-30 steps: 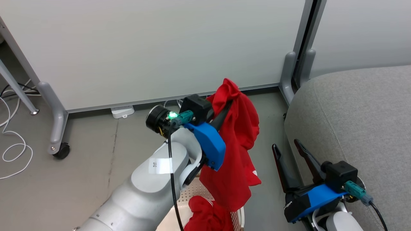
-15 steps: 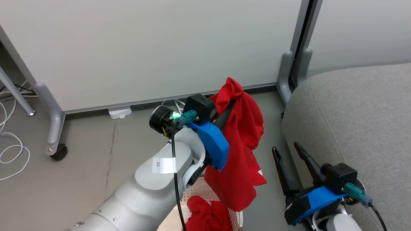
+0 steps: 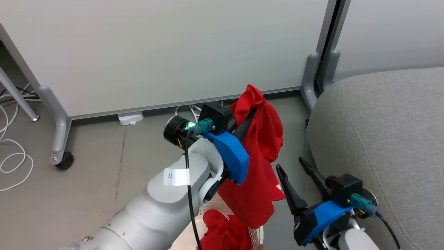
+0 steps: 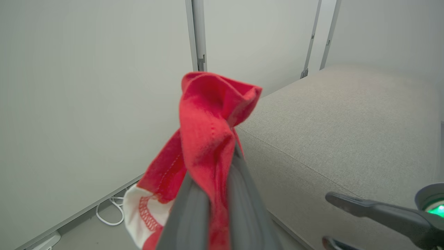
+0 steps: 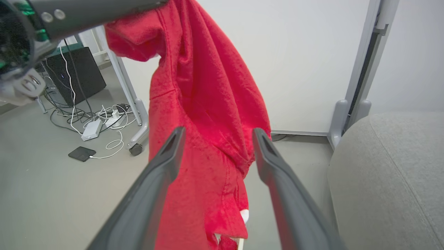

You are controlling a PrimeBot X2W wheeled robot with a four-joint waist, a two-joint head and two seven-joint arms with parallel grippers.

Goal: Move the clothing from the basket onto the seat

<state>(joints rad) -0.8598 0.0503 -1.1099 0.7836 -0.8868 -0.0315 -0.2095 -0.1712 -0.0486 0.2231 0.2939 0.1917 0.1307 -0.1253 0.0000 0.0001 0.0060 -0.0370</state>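
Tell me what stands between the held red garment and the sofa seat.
Only the open right gripper, low in the gap between the hanging red garment and the grey seat cushion; nothing else visible blocks the way.

The hanging red garment is soft, matt knitted cloth with stitched hems and a white cuff. The second garment looks alike. The seat is coarse grey woven fabric. The basket is cream perforated plastic. The right gripper has matt dark plastic fingers. The floor is smooth and dull.
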